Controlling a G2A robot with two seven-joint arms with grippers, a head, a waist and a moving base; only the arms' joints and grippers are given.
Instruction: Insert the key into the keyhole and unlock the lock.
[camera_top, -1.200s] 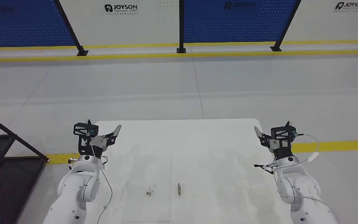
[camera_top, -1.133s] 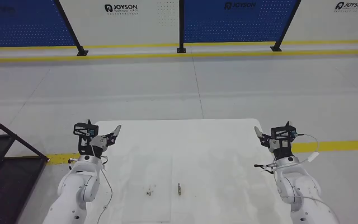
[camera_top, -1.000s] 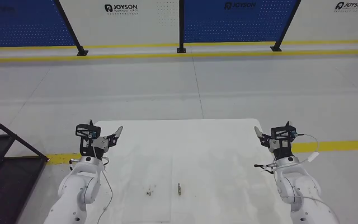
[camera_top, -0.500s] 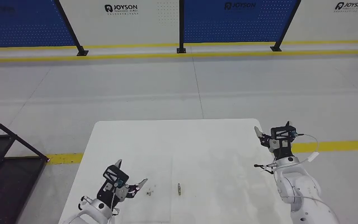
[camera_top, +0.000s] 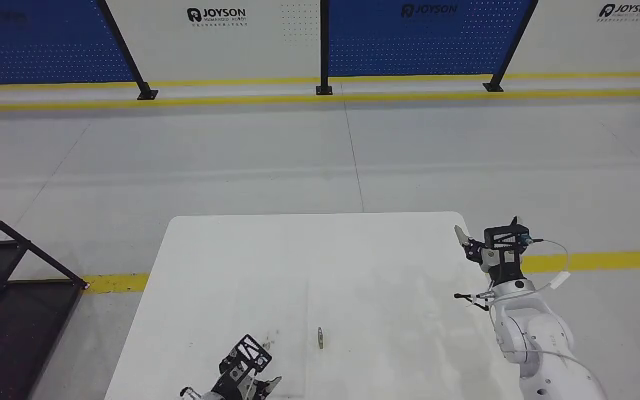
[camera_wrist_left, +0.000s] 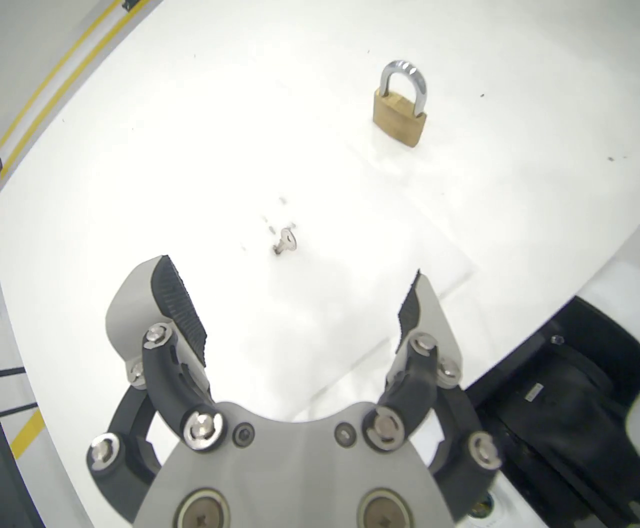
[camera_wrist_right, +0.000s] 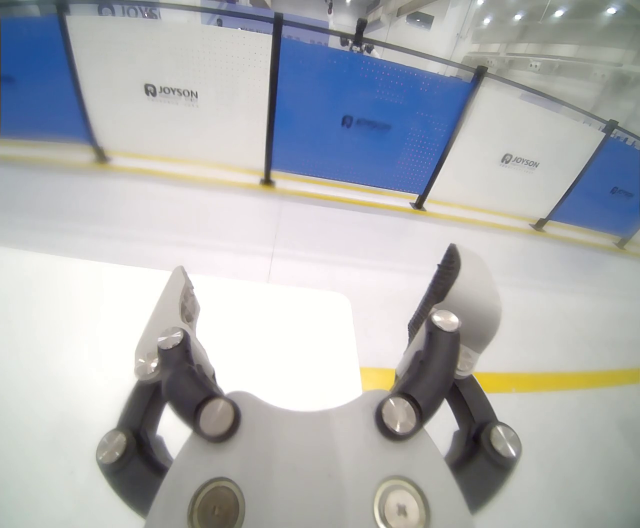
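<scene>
Your left jaws hang low over the near edge of the tabletop (camera_top: 300, 260), spread wide and empty, tilted down toward the key (camera_wrist_left: 286, 241). The right jaws sit by the tabletop's far right corner, also spread, holding nothing, facing the fence (camera_wrist_right: 370, 125). The key is small and silver, lying flat just ahead of the left jaws. The lock (camera_wrist_left: 401, 112), brass with a closed silver shackle, rests farther on, well apart from the key.
</scene>
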